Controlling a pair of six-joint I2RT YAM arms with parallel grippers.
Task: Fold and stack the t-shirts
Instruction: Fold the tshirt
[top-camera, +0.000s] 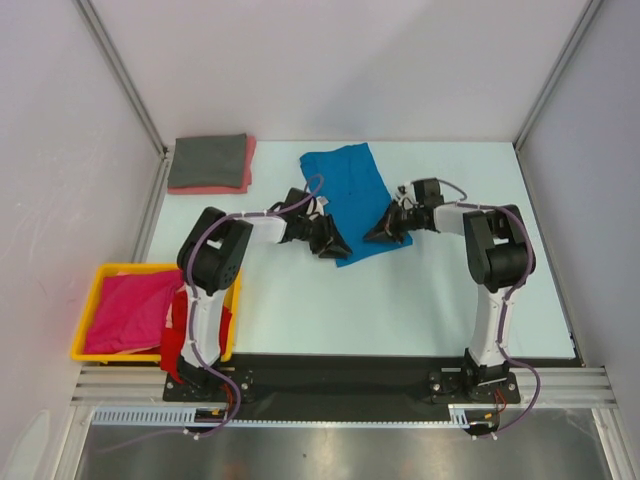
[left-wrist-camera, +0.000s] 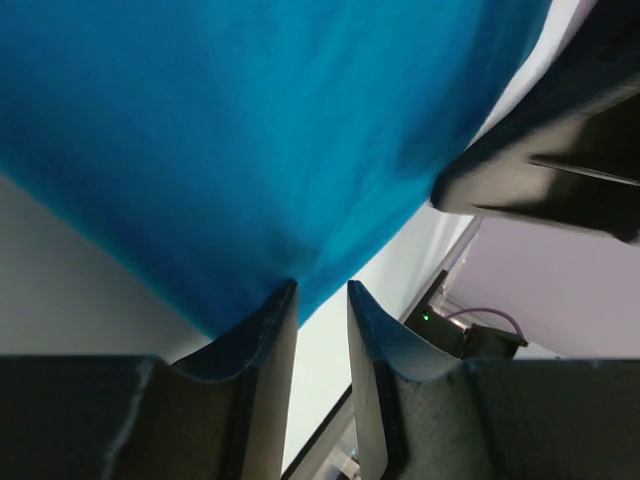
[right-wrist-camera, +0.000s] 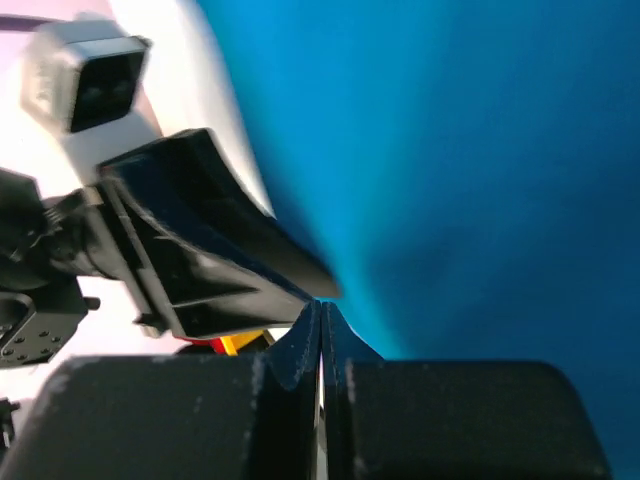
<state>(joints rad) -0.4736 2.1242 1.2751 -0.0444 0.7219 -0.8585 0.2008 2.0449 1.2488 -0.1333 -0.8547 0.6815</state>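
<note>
Blue cloth is what's being worked right now. The blue shirt (top-camera: 345, 185) is spread on the table (top-camera: 400, 310), well right of the bin (top-camera: 120, 268) and a bit beyond it, only partly folded. The grey shirt (top-camera: 207, 160) is stacked on the pink shirt (top-camera: 215, 188) just beyond the bin, the magenta shirt (top-camera: 130, 310) is bundled inside the bin, and the red shirt (top-camera: 173, 345) is draped over the bin's near wall.

The left gripper (left-wrist-camera: 320, 290) is seen a crack apart with the blue shirt's near corner right at its tips. Table shows through the gap, so nothing looks held. The right gripper (right-wrist-camera: 321, 310), just beside it on the side away from the bin, is pressed fully closed and seems to have nothing nipped.

Next, the left pinch probably has to be closed on that corner before the hem can be carried over evenly.
</note>
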